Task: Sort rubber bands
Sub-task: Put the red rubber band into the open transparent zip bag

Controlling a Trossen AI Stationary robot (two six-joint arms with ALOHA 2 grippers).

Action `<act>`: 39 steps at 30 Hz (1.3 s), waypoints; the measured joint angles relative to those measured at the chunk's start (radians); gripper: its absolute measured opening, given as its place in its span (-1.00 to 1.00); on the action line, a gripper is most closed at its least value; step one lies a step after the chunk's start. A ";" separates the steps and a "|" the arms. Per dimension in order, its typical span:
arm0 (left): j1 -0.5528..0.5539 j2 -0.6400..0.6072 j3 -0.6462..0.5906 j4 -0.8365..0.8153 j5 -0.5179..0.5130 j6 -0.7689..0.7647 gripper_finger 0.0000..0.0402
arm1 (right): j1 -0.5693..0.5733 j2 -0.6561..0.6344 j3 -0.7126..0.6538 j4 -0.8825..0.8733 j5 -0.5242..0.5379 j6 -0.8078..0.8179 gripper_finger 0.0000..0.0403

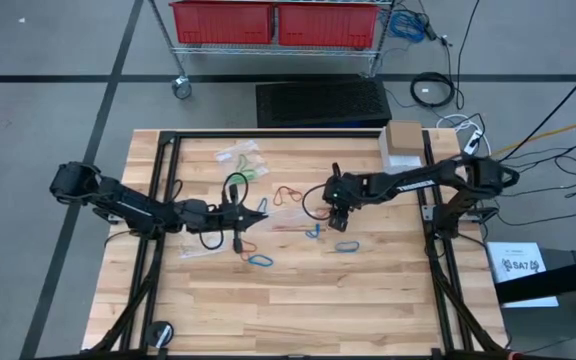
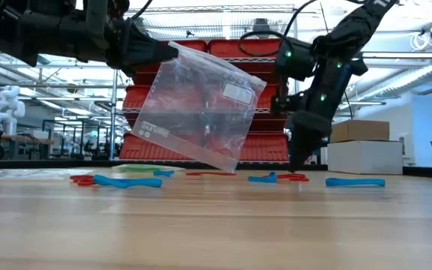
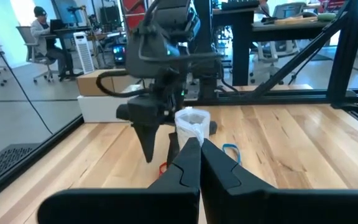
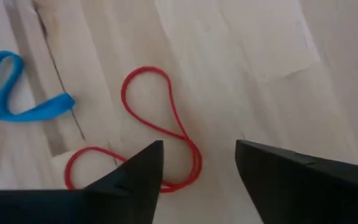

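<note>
Rubber bands lie scattered mid-table: a red one [image 4: 160, 124] and a blue one [image 4: 17, 99] under my right gripper, more blue ones [image 1: 260, 260] [image 1: 346, 246], more red ones [image 1: 288, 195] and green ones [image 1: 253, 165]. My right gripper [image 4: 197, 158] is open and points steeply down, its fingertips low over the red band's near loop. My left gripper [image 3: 199, 149] is level, left of centre, shut on a clear plastic bag [image 2: 197, 105]. My left gripper pinches the clear bag's top edge [image 3: 190, 127] between its two shut fingers, coming level from the table's left. The bag hangs tilted below the fingers, held by its upper corner [image 2: 172, 51]. Its lowest corner [image 2: 227, 165] is down near the table top.
Two more clear bags lie flat, one at the far side [image 1: 233, 155], one near the left arm [image 1: 193, 252]. A cardboard box [image 1: 405, 135] on a white box sits at the far right corner. Black frame rails [image 1: 163, 180] border the wooden table. Red bins [image 1: 273, 22] stand beyond.
</note>
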 joint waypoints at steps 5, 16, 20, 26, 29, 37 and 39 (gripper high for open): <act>0.000 0.000 0.000 -0.004 0.000 0.000 -1.00 | 0.000 0.052 0.003 0.017 -0.008 -0.024 -0.41; 0.000 0.000 0.000 -0.003 0.000 0.000 -1.00 | 0.035 0.031 0.059 -0.075 -0.002 -0.053 -0.99; 0.000 0.000 0.000 -0.003 0.000 0.000 -1.00 | 0.062 0.008 0.121 -0.175 0.068 -0.054 -1.00; 0.000 0.000 0.000 0.001 0.000 -0.001 -1.00 | 0.079 -0.034 0.211 -0.284 0.165 -0.037 -1.00; 0.000 0.000 0.000 0.003 0.000 -0.002 -1.00 | 0.077 -0.062 0.249 -0.312 0.213 -0.028 -1.00; 0.000 0.000 0.000 0.003 0.000 -0.011 -1.00 | 0.095 -0.119 0.373 -0.339 0.244 -0.031 -1.00; 0.000 0.000 0.000 0.004 0.000 -0.016 -1.00 | 0.107 -0.127 0.404 -0.336 0.259 -0.037 -1.00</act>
